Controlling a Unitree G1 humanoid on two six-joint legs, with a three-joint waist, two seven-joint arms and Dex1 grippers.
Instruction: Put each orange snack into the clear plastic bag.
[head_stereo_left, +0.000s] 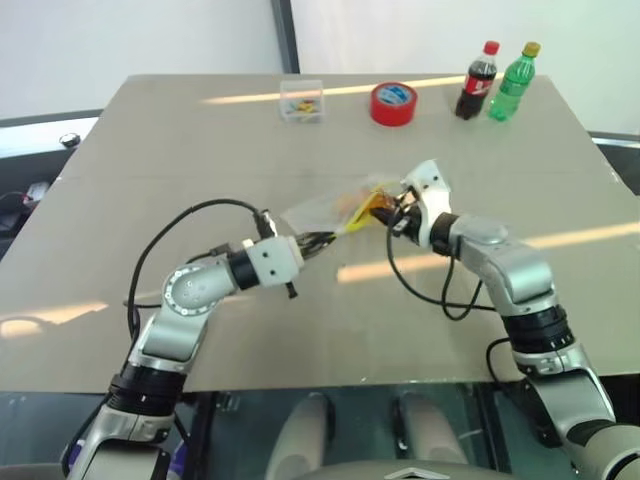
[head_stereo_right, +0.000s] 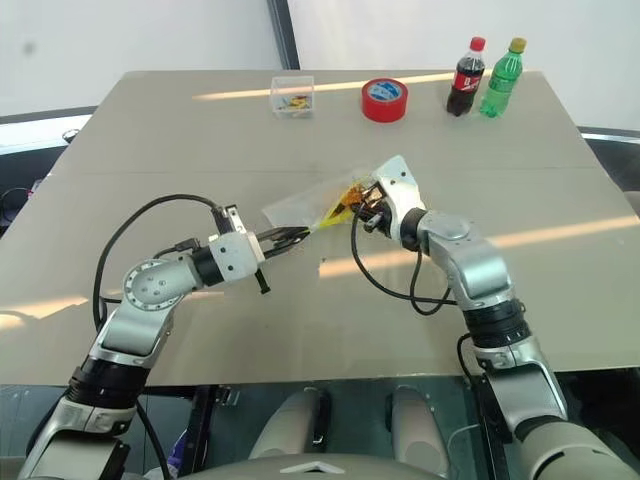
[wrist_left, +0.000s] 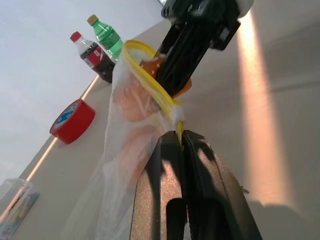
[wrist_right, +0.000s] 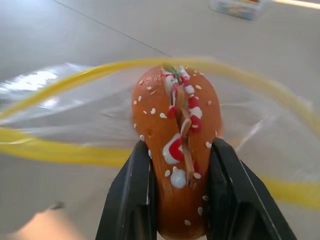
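My right gripper (wrist_right: 180, 150) is shut on an orange snack (wrist_right: 175, 115), a speckled lump with red and white marks. It holds the snack at the open mouth of the clear plastic bag (head_stereo_left: 315, 210), inside the loop of the yellow seal strip (wrist_left: 150, 75). My left gripper (head_stereo_left: 325, 238) is shut on the near corner of that strip and holds the bag up over the middle of the table. More orange (wrist_left: 131, 102) shows through the bag's film; I cannot tell whether it is a second snack.
Along the far edge of the table (head_stereo_left: 200, 150) stand a small clear box (head_stereo_left: 302, 101), a red tape roll (head_stereo_left: 393, 103), a cola bottle (head_stereo_left: 477, 82) and a green bottle (head_stereo_left: 512, 82). Black cables hang from both forearms.
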